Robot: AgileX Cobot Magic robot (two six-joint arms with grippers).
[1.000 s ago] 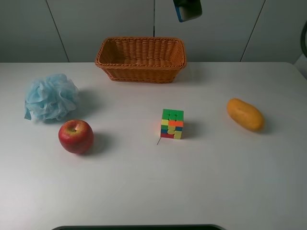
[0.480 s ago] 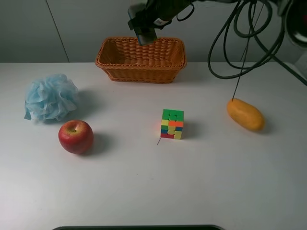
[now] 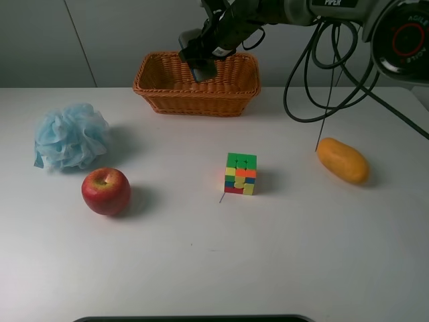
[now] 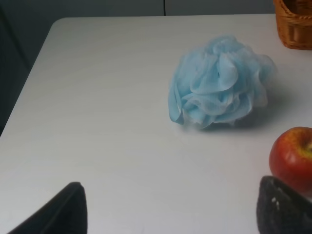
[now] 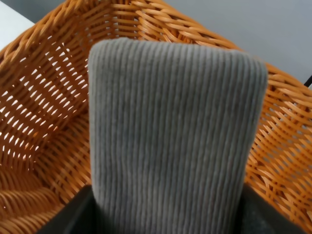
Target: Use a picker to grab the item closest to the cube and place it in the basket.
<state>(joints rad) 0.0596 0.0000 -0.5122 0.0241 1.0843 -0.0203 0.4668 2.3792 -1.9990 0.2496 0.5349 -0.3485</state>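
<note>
- The orange oval fruit [image 3: 342, 160] lies on the white tabletop [image 3: 201, 268], at 3 o'clock from the multicoloured puzzle cube [image 3: 240, 173].
- The woven wicker basket [image 3: 197, 82] stands at 12 o'clock from the cube.
- The right pincer [image 3: 201, 64] hangs over the basket; it grips a grey ribbed object.
- The left pincer [image 4: 168, 207] is spread.

The basket [image 3: 194, 87] is orange, the cube [image 3: 240, 174] multicoloured, the apple [image 3: 106, 190] red.

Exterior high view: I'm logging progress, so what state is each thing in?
basket: upright
cube: scrambled, on table
mango: lying on table, ungripped
apple: upright, stem up
left gripper: open, empty
right gripper: over basket, holding a grey ribbed object
</note>
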